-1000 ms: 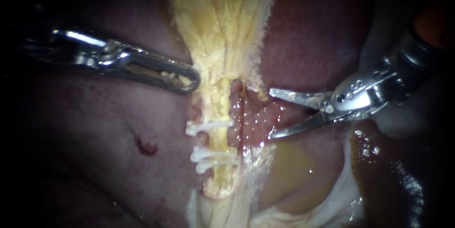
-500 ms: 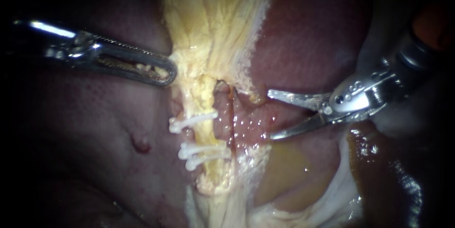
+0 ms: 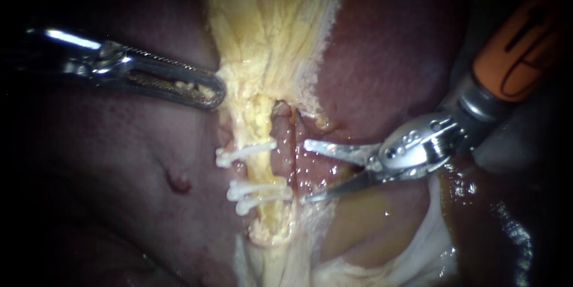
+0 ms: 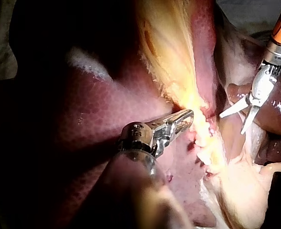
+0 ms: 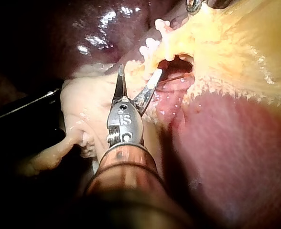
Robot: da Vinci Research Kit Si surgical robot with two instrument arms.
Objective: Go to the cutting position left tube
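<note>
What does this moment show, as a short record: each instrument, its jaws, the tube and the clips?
left instrument: jaws shut on the edge of the yellow tissue, above the clips
right instrument: blades open, tips just beside the tube, nothing gripped
tube: yellow, runs down from the yellow tissue, not cut
clips: three, white, one upper and two lower, across the tube
blade line-up: open blades level with the bare stretch between upper and lower clips
liver: dark red, on both sides

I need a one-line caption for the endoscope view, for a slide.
Right instrument with open jaws beside the clipped tube; left instrument holding yellow tissue.
</note>
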